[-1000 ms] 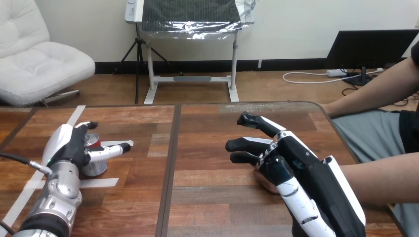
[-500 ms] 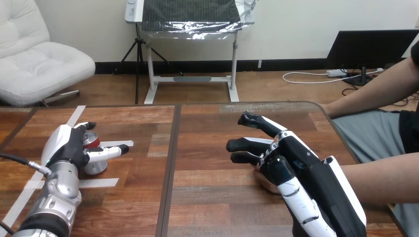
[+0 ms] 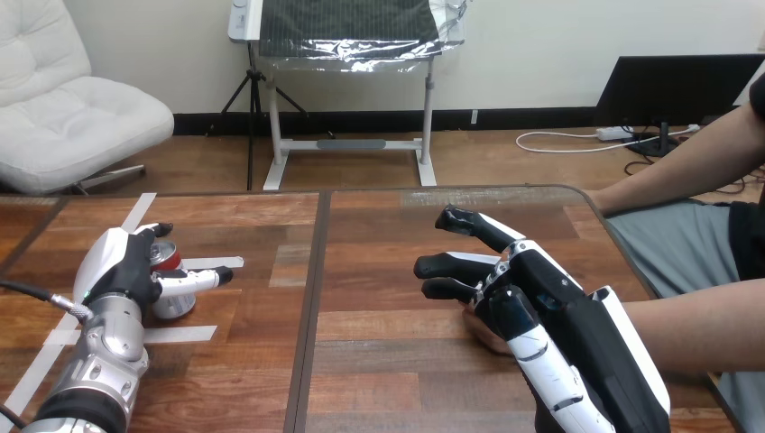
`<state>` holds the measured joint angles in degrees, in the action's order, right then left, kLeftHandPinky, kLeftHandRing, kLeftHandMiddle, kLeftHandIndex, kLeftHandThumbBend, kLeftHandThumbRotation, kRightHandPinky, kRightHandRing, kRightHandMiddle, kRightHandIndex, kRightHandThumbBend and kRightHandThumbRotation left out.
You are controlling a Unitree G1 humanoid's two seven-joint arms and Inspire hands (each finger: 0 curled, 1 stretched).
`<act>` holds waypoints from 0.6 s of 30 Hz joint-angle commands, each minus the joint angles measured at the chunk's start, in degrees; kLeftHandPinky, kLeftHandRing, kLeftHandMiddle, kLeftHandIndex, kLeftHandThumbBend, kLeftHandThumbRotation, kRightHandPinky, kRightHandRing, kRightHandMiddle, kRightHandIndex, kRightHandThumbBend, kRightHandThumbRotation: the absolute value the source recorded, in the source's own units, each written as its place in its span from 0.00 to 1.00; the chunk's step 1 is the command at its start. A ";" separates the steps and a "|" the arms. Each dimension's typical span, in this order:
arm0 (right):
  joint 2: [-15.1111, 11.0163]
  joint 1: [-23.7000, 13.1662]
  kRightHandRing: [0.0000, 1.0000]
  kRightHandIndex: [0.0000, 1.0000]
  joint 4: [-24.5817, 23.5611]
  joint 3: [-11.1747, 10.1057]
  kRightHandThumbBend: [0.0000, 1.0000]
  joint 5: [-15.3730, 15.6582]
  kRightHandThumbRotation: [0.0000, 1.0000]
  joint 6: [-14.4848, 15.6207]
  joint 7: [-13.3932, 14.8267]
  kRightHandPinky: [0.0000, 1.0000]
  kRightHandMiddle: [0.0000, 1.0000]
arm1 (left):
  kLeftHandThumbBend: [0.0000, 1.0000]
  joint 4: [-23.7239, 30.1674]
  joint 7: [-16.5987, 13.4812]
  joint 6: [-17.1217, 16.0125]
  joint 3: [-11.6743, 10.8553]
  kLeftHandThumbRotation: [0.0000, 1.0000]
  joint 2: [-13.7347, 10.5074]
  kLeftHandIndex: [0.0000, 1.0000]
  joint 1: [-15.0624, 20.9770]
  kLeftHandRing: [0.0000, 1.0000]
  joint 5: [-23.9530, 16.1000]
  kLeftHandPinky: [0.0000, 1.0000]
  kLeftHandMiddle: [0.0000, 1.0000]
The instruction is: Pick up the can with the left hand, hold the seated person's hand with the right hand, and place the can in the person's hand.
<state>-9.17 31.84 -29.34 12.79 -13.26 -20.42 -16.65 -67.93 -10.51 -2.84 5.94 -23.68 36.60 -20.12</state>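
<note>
At table's (image 3: 388,239) left, my left hand (image 3: 122,266) is open round can (image 3: 177,305), upright; person's hand (image 3: 480,330) well to rt, under my slack right hand (image 3: 550,311).

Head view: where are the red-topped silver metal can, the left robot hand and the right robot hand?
Red-topped silver metal can (image 3: 176,305), head view, lower silver side.
Black-and-white left robot hand (image 3: 124,266), head view, back of hand.
Black-and-white right robot hand (image 3: 546,302), head view, back of hand.

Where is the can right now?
In the head view the can is at the left side of the table, by the white tape strips, with the left hand open round it.
</note>
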 commanded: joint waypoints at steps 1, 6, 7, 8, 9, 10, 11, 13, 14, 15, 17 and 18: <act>0.40 -1.47 0.76 0.81 -2.82 -0.49 0.46 -0.41 0.65 -1.07 0.13 0.72 0.69 | 0.83 -0.10 0.05 0.60 0.75 0.28 0.52 0.88 2.02 0.95 -0.16 0.84 0.93; 0.34 -1.38 0.76 0.81 -2.94 -0.51 0.46 -0.38 0.65 -1.00 0.11 0.73 0.69 | 0.82 -0.02 -0.03 0.81 0.88 0.26 0.47 0.88 1.98 0.95 -0.29 0.84 0.93; 0.31 -1.38 0.76 0.81 -2.98 -0.50 0.46 -0.41 0.65 -0.97 0.09 0.73 0.69 | 0.82 0.00 -0.09 0.80 0.84 0.26 0.47 0.88 1.95 0.95 -0.26 0.84 0.93; 0.29 -1.37 0.76 0.81 -3.01 -0.50 0.46 -0.43 0.65 -0.94 0.07 0.73 0.69 | 0.82 0.02 -0.13 0.79 0.80 0.25 0.47 0.88 1.93 0.95 -0.22 0.84 0.93; 0.27 -1.36 0.76 0.81 -3.03 -0.50 0.46 -0.44 0.65 -0.92 0.05 0.73 0.70 | 0.82 0.03 -0.16 0.78 0.77 0.25 0.47 0.88 1.91 0.95 -0.19 0.84 0.93; 0.27 -1.35 0.76 0.81 -3.06 -0.50 0.46 -0.45 0.65 -0.90 0.06 0.73 0.70 | 0.82 0.01 -0.19 0.74 0.69 0.25 0.46 0.89 1.88 0.94 -0.11 0.84 0.93; 0.27 -1.34 0.76 0.81 -3.08 -0.50 0.46 -0.45 0.65 -0.88 0.06 0.73 0.70 | 0.82 -0.01 -0.20 0.72 0.65 0.24 0.46 0.89 1.87 0.94 -0.06 0.84 0.93; 0.29 -1.34 0.77 0.81 -3.15 -0.45 0.46 -0.46 0.65 -0.82 0.08 0.73 0.70 | 0.82 -0.35 -0.28 0.52 0.40 0.23 0.46 0.89 1.87 0.94 0.18 0.83 0.93; 0.30 -1.34 0.77 0.81 -3.16 -0.44 0.46 -0.46 0.65 -0.81 0.08 0.74 0.70 | 0.82 -0.44 -0.30 0.47 0.34 0.23 0.46 0.89 1.87 0.94 0.24 0.83 0.93; 0.30 -1.34 0.77 0.81 -3.17 -0.43 0.46 -0.46 0.65 -0.81 0.08 0.74 0.70 | 0.82 -0.49 -0.31 0.45 0.32 0.23 0.46 0.89 1.88 0.94 0.28 0.83 0.93; 0.30 -1.33 0.77 0.81 -3.19 -0.41 0.46 -0.53 0.65 -0.78 0.06 0.74 0.70 | 0.82 -0.53 -0.38 0.48 0.29 0.22 0.46 0.89 1.87 0.94 0.34 0.82 0.92; 0.30 -1.37 0.77 0.81 -3.15 -0.39 0.46 -0.57 0.65 -0.83 0.00 0.74 0.70 | 0.82 -0.54 -0.52 0.48 0.18 0.22 0.49 0.89 1.85 0.93 0.46 0.82 0.92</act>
<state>-9.18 32.23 -29.55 12.77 -13.27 -20.42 -16.66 -67.93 -10.85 -2.66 5.92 -23.68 36.60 -19.90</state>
